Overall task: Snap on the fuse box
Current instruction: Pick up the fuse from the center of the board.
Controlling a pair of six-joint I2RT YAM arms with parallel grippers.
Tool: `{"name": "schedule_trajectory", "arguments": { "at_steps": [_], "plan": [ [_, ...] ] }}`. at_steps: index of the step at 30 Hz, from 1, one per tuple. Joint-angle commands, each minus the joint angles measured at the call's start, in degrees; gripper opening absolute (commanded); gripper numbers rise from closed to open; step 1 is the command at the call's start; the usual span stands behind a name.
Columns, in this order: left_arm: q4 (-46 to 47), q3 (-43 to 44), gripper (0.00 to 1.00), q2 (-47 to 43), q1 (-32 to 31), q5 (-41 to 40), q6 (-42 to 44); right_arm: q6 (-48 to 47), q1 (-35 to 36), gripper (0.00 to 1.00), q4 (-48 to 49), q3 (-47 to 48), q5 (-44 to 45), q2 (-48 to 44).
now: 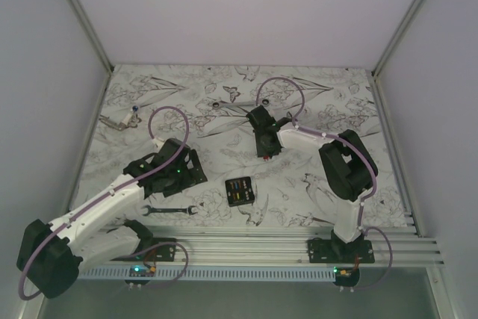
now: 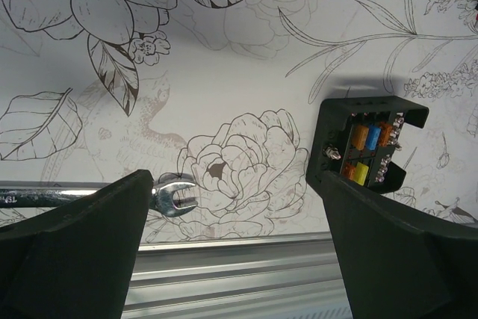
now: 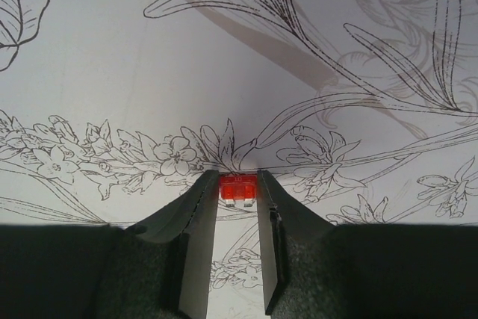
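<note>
My tabletop (image 2: pixel 224 72) is white with black line-drawn flowers. The black fuse box (image 2: pixel 366 143) shows orange, blue and yellow inside. My black right pincer (image 3: pixel 237 182) frames a red fuse (image 3: pixel 237 189).

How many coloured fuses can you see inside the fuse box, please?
5. In the fuse box, one row holds orange, blue, orange; the other holds orange and yellow. Its walls may hide more.

We find the fuse box (image 1: pixel 240 191) on the worktop (image 1: pixel 314 102), the wrench (image 1: pixel 170 209) left of it, and behind it the right tool (image 1: pixel 267 155), a loose fuse (image 3: pixel 237 188) between its fingers.
</note>
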Motion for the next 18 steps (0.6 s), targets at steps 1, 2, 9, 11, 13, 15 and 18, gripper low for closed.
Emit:
{"name": "schedule_trajectory", "arguments": {
  "at_steps": [1, 2, 9, 11, 13, 15, 18],
  "plan": [
    [-0.1, 0.3, 0.99, 0.1, -0.2, 1.0, 0.6, 0.5, 0.6, 0.30, -3.1, -1.5, 0.8, -0.1],
    [-0.1, 0.3, 0.99, 0.1, -0.2, 1.1, 0.6, 0.4, 0.6, 0.28, -3.0, -1.7, 0.7, -0.3],
    [2.0, 0.3, 0.97, 0.3, -1.0, 2.6, 0.9, 0.3, 1.0, 0.24, -0.9, -3.1, 0.2, -3.8],
    [3.1, 0.2, 0.96, 0.3, -1.8, 2.8, 1.3, 0.3, 1.0, 0.23, -0.5, -3.2, -0.1, -4.9],
    [4.6, 0.3, 0.96, 0.2, -2.9, 2.9, 1.6, 0.3, 1.0, 0.23, 0.3, -3.8, -1.1, -6.2],
    [6.3, 0.3, 0.96, 0.2, -4.2, 2.3, 1.9, 0.4, 1.1, 0.23, 1.5, -4.7, -2.3, -8.0],
    [9.3, 0.3, 0.95, 0.5, -6.2, 1.2, 2.2, 0.9, 1.2, 0.23, 2.7, -5.6, -3.9, -10.9]
  ]
}}
